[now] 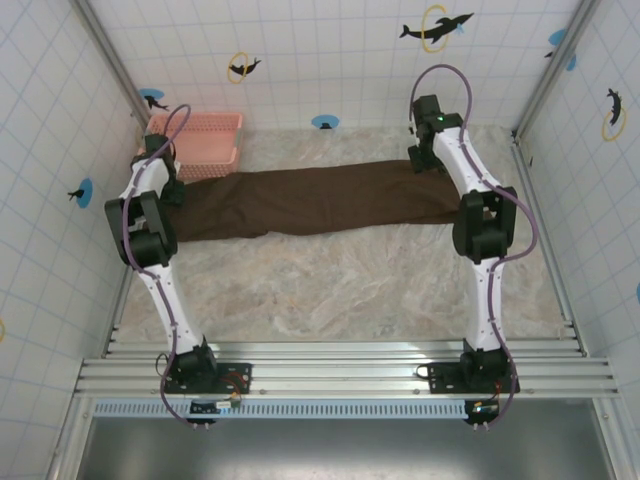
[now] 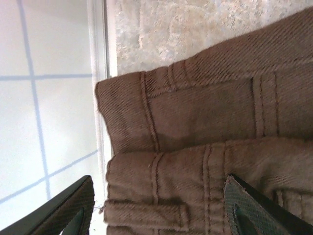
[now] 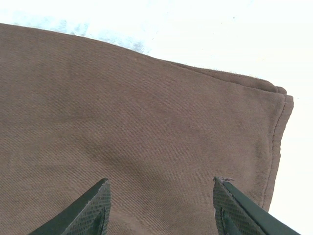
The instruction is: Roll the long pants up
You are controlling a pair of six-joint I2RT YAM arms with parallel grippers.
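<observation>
Brown long pants point(image 1: 310, 203) lie flat along the counter's point(image 1: 350, 290) far edge. The left gripper point(image 2: 157, 182) hangs wide open over the waistband point(image 2: 127, 112) by the left edge. The right gripper point(image 3: 161, 180) gapes above the hem point(image 3: 276, 147). Neither holds anything.

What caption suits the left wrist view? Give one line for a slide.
Open left gripper over the seamed waist end of the long pants, lying on the marbled table.
</observation>
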